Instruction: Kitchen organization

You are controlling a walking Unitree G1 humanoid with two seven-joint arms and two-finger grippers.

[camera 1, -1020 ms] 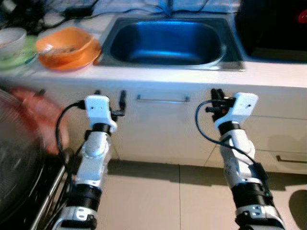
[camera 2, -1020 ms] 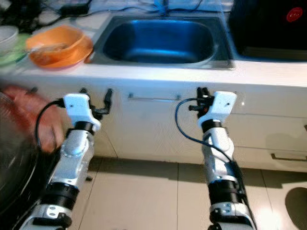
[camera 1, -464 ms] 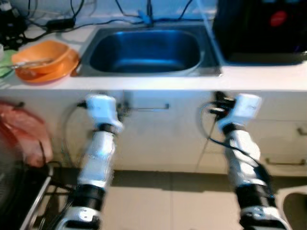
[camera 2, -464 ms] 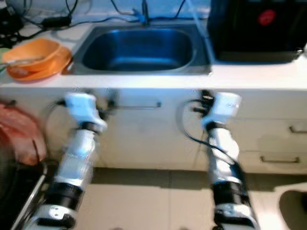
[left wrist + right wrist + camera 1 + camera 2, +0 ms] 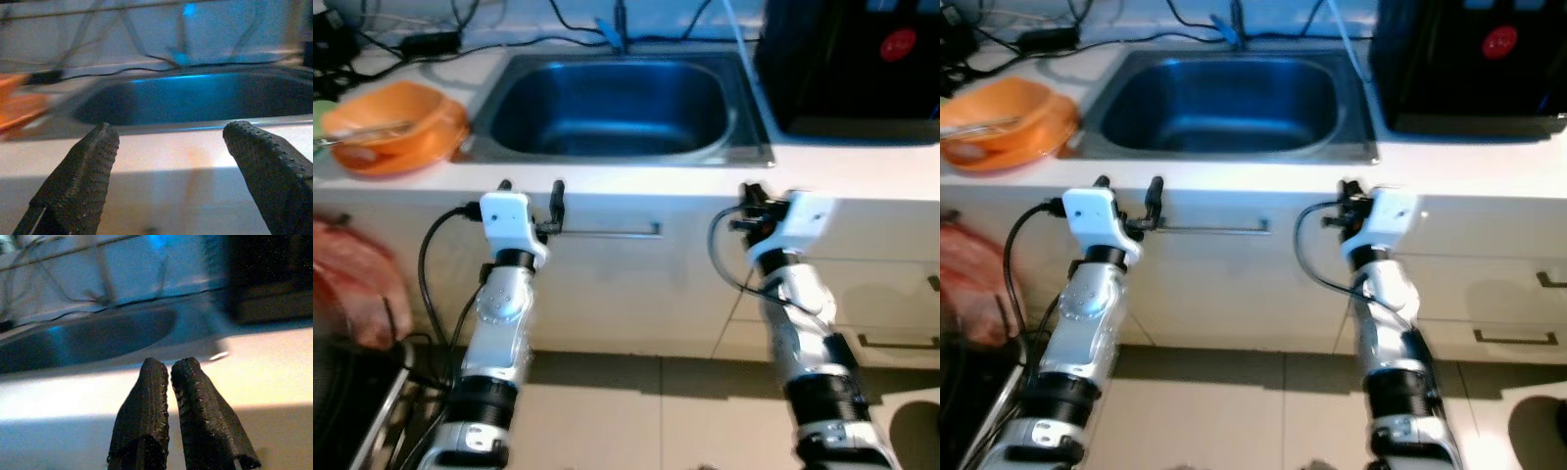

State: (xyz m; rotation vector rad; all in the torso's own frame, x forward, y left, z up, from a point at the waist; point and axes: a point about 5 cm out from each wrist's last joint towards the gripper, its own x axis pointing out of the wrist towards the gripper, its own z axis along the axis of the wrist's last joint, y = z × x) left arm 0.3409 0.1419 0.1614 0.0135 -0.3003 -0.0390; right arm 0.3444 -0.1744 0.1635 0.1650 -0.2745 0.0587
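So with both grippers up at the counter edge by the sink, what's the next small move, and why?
Probably swing the left gripper toward the orange bowl. Its fingers are open and hold nothing, and that bowl is the nearest loose item on its side of the sink. The right gripper is shut and empty.

Dim bluish cast; countertop (image 5: 862,166) glaring white; slight motion blur; wrist view backgrounds soft.
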